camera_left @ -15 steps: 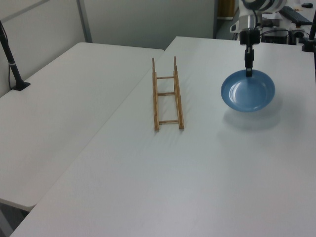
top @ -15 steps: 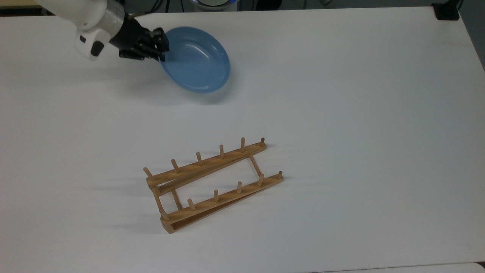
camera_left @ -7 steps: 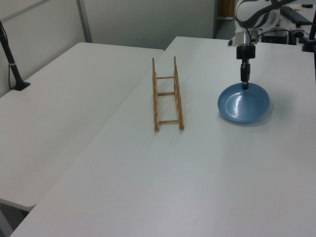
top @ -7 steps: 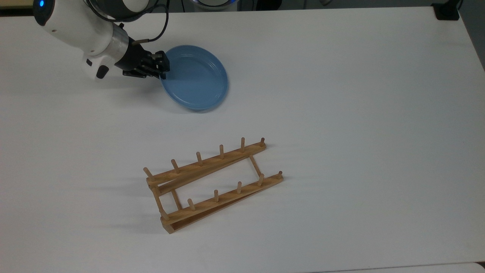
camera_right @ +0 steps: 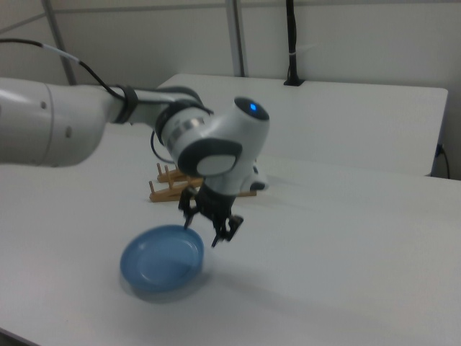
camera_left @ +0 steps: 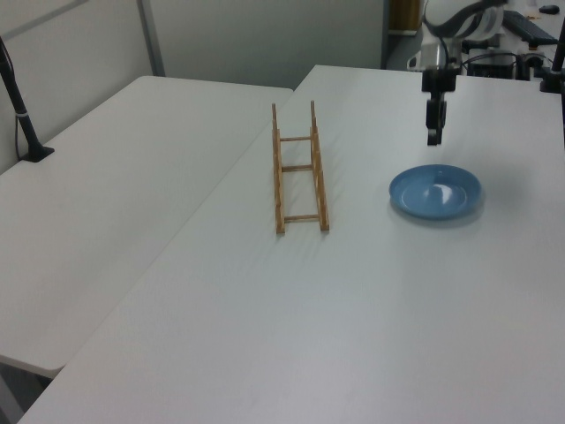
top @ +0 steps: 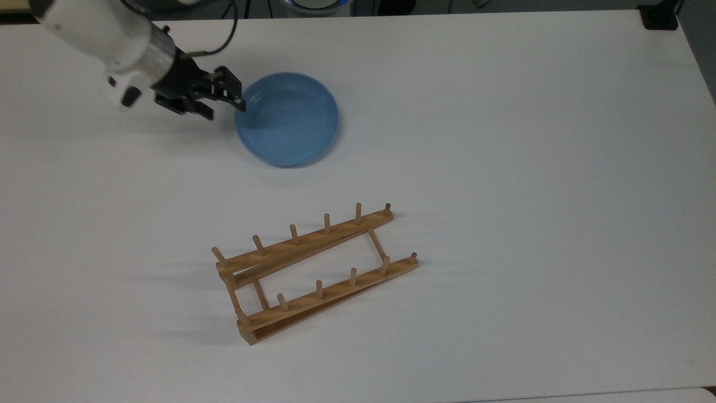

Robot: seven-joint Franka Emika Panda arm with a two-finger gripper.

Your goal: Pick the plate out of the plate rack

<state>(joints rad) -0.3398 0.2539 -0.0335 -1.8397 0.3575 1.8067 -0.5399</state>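
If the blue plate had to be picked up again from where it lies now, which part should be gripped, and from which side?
Grip the raised rim of the plate, probably on the top view's left, nearest the open claw. The plate lies flat and upright on the table, so only its rim offers a thin edge; one finger would go inside, one outside, coming down from above.

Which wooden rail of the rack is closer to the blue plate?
The rail higher in the top view; the other rail lies farther from the plate.
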